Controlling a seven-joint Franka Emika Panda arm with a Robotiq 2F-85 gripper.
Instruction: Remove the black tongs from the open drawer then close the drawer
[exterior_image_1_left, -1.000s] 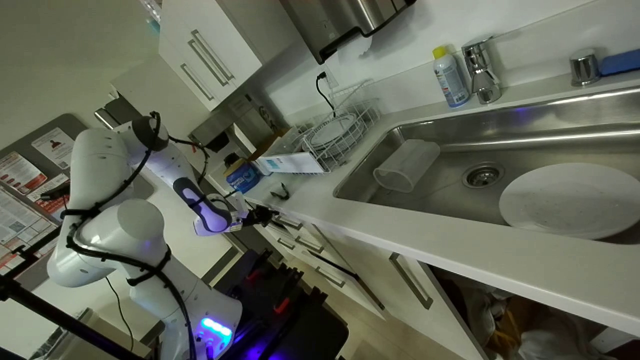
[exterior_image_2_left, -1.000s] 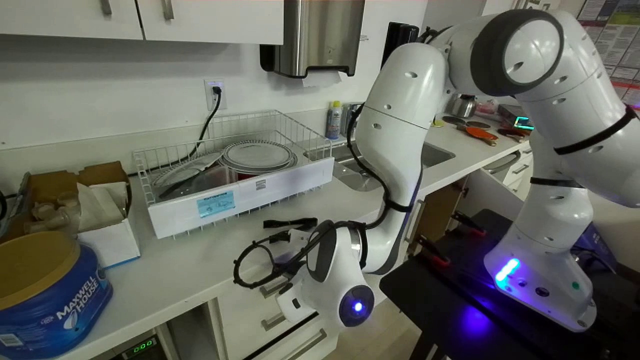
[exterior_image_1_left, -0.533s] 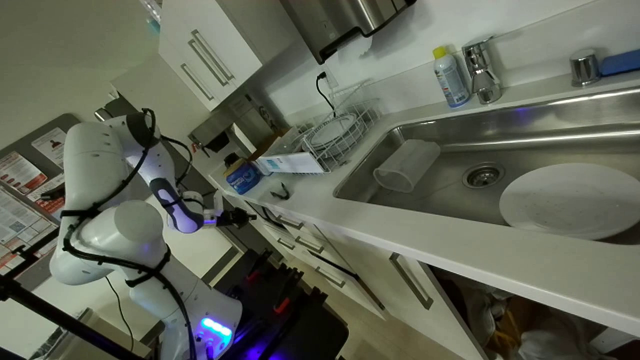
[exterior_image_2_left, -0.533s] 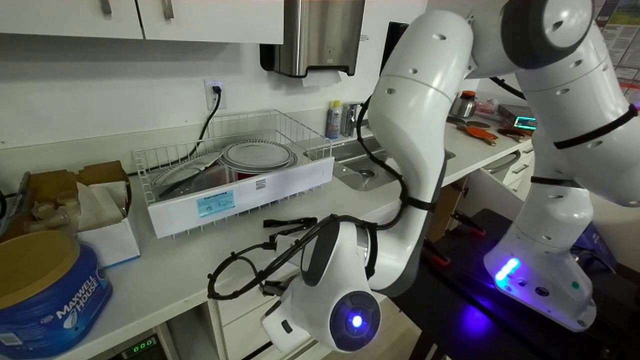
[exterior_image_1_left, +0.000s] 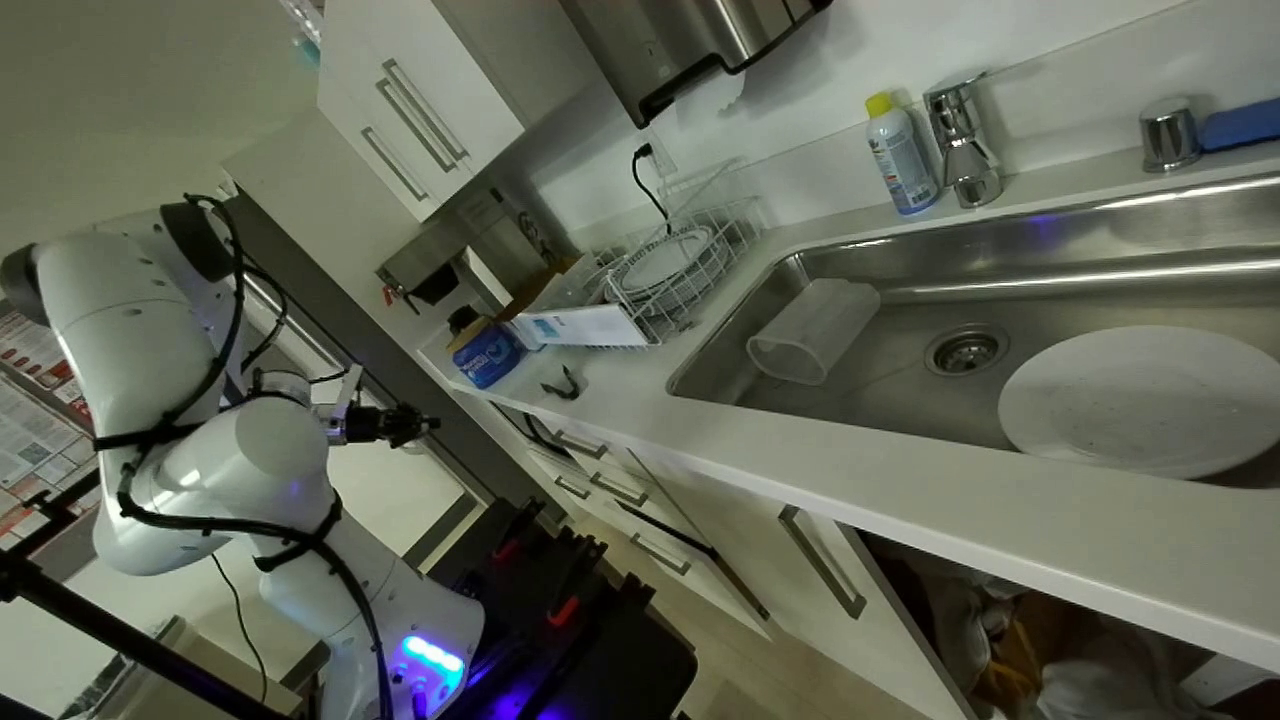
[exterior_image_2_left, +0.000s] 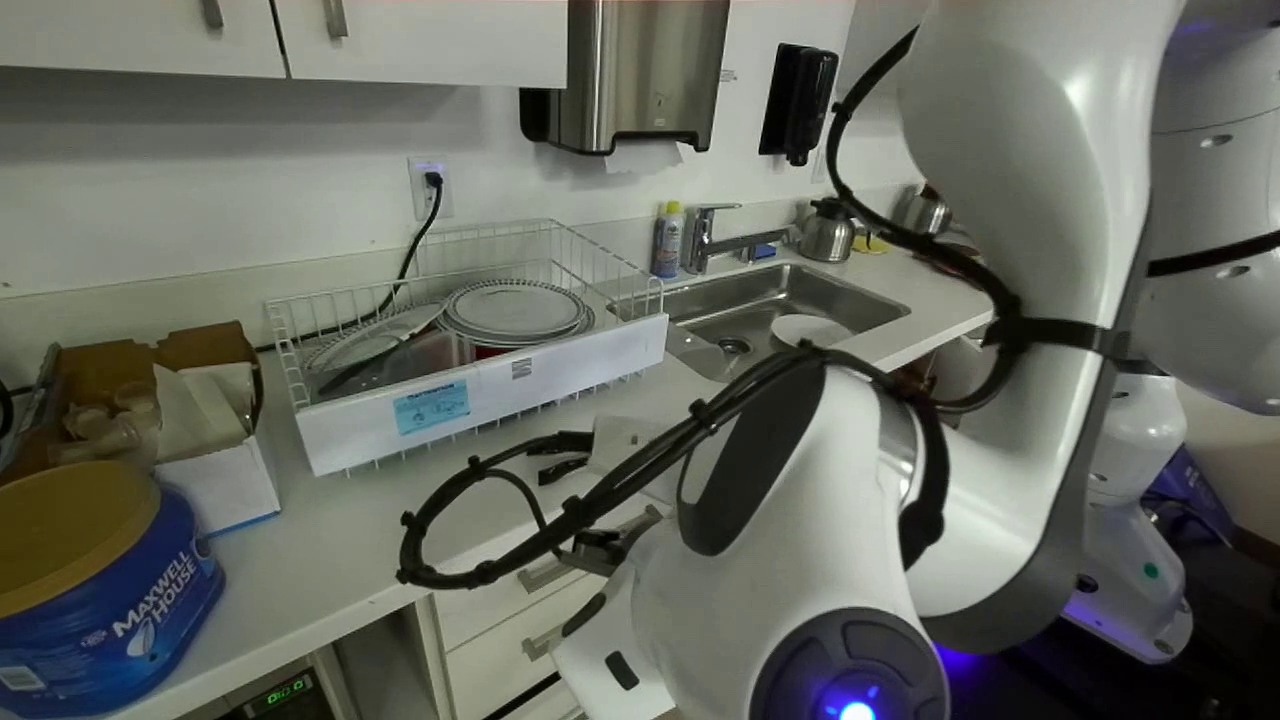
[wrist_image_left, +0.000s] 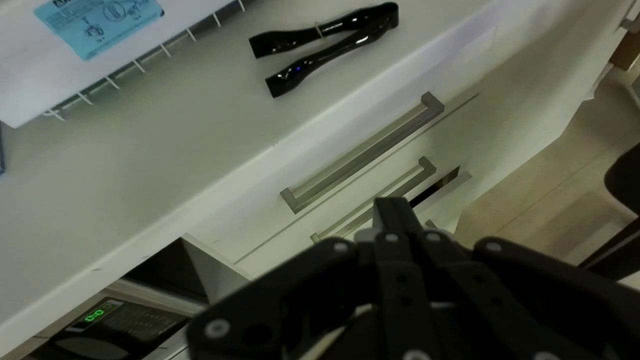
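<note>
The black tongs (wrist_image_left: 295, 74) lie on the white counter in the wrist view, arms slightly spread. They also show in an exterior view (exterior_image_1_left: 565, 387), and partly behind the arm in an exterior view (exterior_image_2_left: 562, 470). The top white drawer (wrist_image_left: 260, 220), with its grey bar handle, sits below the counter edge near the tongs. Its front looks flush, with only a thin seam below. Its inside is hidden. My gripper (wrist_image_left: 397, 202) is shut, fingertips together, with nothing between them. In an exterior view, the gripper (exterior_image_1_left: 424, 424) hangs in the air, apart from the drawer fronts.
A lower drawer shows a dark gap (wrist_image_left: 435, 186) along its top. A white dish rack (exterior_image_2_left: 480, 400) with plates and a blue coffee tub (exterior_image_2_left: 100, 600) stand on the counter. A microwave (wrist_image_left: 120, 325) sits under the counter. A steel sink (exterior_image_1_left: 860, 290) lies further along.
My gripper has drawn back from the drawer handle and counter edge, toward the robot's side, and the whole arm has swung with it. The tongs and drawers look unmoved.
</note>
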